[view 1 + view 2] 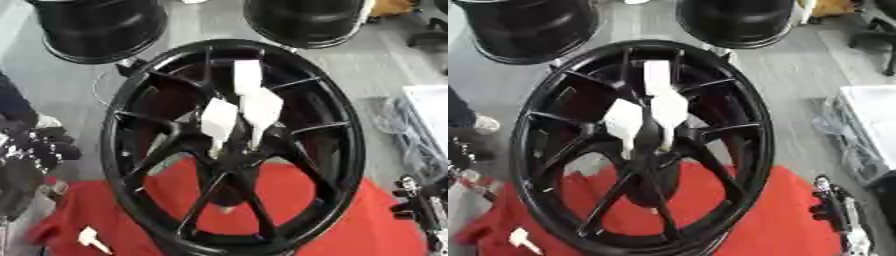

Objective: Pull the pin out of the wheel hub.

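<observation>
1. Black wheel hub [234, 145] stands at frame centre on a red cloth [350, 220].
2. White pins [248, 107] sit at its middle.
3. Left robot hand [35, 150], mid-left edge: finger state indiscernible.
4. Right robot hand [837, 210], lower right: likewise indiscernible.

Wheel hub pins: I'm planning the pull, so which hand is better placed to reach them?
Probably the left hand: it shows at the left edge, level with the hub where the white pins stand. The right hand sits lower, near the bottom right corner. Neither touches the wheel yet.
</observation>
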Tool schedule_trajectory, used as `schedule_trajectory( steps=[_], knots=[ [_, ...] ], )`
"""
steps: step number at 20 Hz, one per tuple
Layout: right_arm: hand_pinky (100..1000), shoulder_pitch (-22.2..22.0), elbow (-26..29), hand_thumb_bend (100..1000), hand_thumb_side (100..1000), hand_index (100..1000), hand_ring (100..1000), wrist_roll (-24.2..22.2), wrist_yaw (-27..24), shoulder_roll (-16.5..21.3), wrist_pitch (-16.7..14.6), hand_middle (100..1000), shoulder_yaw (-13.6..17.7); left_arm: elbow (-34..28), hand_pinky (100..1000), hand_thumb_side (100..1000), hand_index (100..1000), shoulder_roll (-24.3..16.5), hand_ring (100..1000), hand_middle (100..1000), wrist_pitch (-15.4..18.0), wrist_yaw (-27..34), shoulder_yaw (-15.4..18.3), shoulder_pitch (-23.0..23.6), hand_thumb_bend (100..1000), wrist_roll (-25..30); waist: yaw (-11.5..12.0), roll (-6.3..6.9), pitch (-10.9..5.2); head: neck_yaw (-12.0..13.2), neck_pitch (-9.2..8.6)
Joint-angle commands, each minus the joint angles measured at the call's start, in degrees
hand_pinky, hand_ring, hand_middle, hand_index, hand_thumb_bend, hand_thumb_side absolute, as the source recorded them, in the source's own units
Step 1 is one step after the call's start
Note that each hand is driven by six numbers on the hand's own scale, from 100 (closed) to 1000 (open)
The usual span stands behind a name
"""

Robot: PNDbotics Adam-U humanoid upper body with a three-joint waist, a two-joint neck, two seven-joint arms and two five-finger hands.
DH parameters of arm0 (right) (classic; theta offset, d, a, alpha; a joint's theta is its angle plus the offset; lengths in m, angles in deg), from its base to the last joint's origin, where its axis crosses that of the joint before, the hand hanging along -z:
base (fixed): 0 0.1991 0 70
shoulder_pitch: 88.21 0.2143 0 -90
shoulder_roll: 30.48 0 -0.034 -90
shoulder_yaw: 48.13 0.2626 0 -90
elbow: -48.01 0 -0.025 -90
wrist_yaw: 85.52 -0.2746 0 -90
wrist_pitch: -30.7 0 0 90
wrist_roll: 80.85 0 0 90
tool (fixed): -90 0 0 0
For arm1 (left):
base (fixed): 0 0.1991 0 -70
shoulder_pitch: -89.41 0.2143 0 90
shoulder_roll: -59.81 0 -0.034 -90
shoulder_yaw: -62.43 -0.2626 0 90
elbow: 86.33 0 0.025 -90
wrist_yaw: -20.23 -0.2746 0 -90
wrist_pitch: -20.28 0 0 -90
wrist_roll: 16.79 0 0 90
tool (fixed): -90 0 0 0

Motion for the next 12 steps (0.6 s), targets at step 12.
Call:
schedule_trajectory(
  steps=[12],
  knots=[
    [577,-6.2,21.0,100,386,794,562,0.8,7.7,20.3,-11.7,689,1.5,-1.2,726,961,750,-2.3,634,617,0.0,0.2,-0.2,0.0,164,0.2,0.0,-1.63,-1.37,0.6,-0.55]
  ],
)
